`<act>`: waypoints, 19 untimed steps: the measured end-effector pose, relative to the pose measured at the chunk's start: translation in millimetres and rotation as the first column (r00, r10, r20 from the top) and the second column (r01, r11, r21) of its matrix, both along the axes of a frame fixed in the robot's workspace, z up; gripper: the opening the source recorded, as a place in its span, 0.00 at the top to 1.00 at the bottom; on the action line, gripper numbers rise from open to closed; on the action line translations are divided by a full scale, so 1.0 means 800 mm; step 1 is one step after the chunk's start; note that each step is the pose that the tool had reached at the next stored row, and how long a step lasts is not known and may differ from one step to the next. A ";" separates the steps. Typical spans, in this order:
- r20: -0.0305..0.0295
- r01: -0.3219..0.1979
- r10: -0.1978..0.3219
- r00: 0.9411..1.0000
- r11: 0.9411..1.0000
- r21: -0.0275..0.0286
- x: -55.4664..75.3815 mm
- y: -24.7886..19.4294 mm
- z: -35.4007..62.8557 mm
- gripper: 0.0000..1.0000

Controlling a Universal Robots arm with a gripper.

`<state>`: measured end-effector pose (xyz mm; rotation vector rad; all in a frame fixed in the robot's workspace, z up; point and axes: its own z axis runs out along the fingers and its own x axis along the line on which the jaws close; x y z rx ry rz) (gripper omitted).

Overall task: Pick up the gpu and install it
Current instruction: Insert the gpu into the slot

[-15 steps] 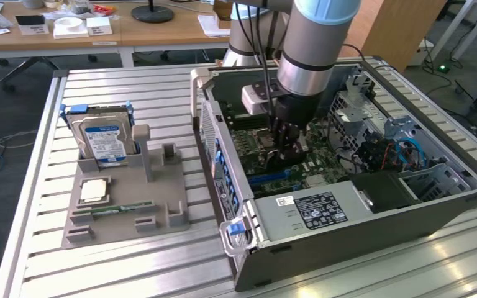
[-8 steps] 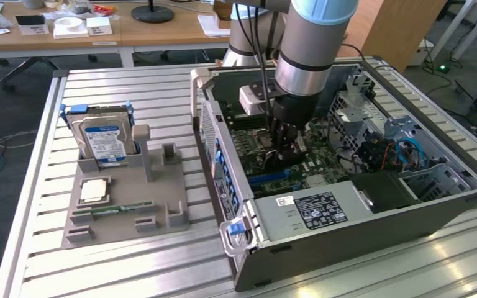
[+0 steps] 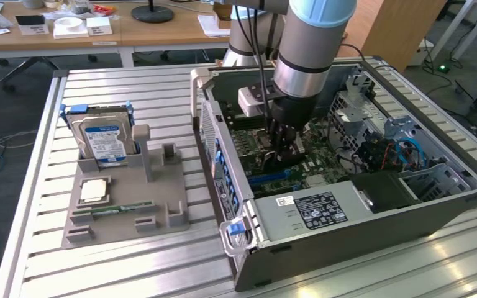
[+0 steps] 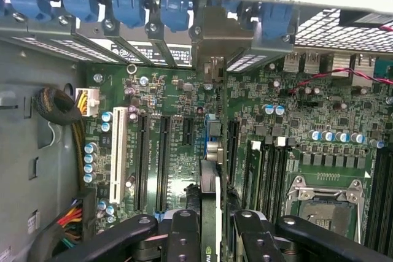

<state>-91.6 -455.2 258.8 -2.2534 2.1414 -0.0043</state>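
Note:
My gripper [image 3: 283,151] reaches down inside the open computer case [image 3: 346,217], over the green motherboard [image 3: 259,133]. In the wrist view the gripper [image 4: 212,228] is shut on the gpu [image 4: 210,179], which I see edge-on as a thin card between the black fingers [image 4: 184,234]. The card stands upright across the motherboard [image 4: 172,90], between the long black expansion slots. Its silver end bracket [image 4: 212,35] meets the case's rear slot openings under the blue clips. Whether its lower edge sits in a slot is hidden.
A grey tray [image 3: 168,214] to the exterior view's left of the case holds a silver hard drive [image 3: 106,139], a CPU [image 3: 95,190] and a RAM stick [image 3: 110,210]. The CPU socket [image 4: 322,204], cable bundles [image 4: 61,111] and case walls crowd the gripper.

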 end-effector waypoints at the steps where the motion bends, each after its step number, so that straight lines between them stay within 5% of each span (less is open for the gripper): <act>1: 0.000 0.001 -0.001 1.000 1.000 0.000 0.000 0.0000 0.000 0.74; 19: 0.000 0.032 -0.032 0.999 0.999 0.000 0.000 -0.0017 -0.002 0.74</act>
